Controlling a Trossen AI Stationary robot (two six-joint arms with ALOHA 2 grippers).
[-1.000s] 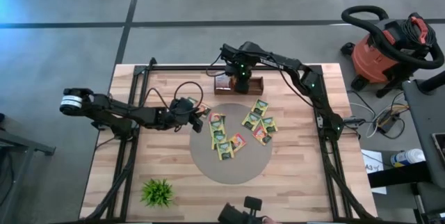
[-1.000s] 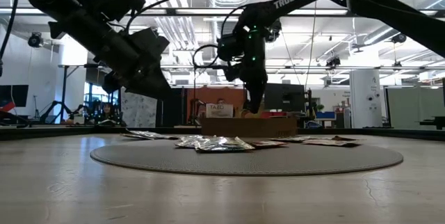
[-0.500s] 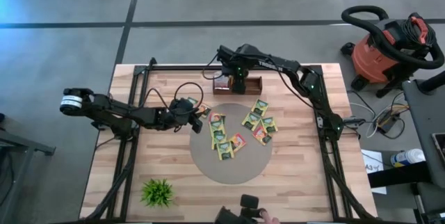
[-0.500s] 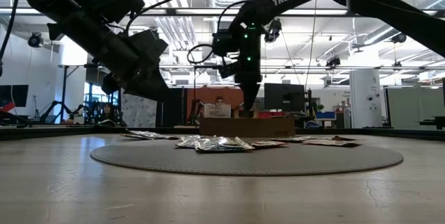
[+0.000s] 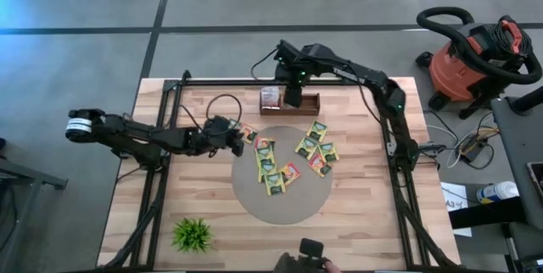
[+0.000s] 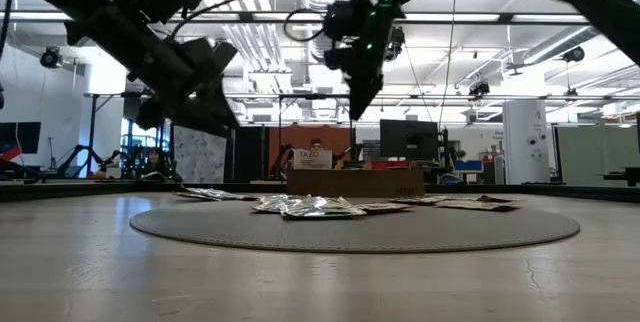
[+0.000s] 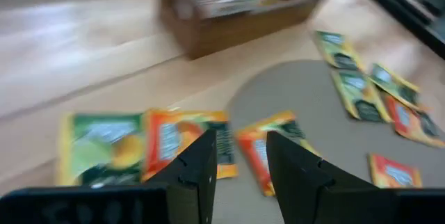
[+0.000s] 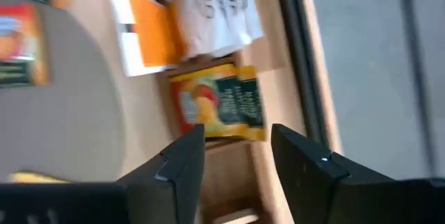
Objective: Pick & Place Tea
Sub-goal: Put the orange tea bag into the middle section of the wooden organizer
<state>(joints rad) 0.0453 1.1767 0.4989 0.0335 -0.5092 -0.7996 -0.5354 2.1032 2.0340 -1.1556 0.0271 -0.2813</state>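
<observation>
Tea sachet [image 8: 221, 104] lies in box [image 8: 268, 156] under open, empty right claw [image 8: 236, 156].

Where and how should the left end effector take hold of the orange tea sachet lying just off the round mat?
Grip the orange tea sachet by one free edge, probably the one away from the green sachet beside it. It lies flat on the wooden table, so come from above, fingers straddling that edge. The left end effector is open.

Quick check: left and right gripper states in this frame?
Left gripper: open, empty, above the sachets beside the mat.
Right gripper: open, empty, over the wooden box.
</observation>
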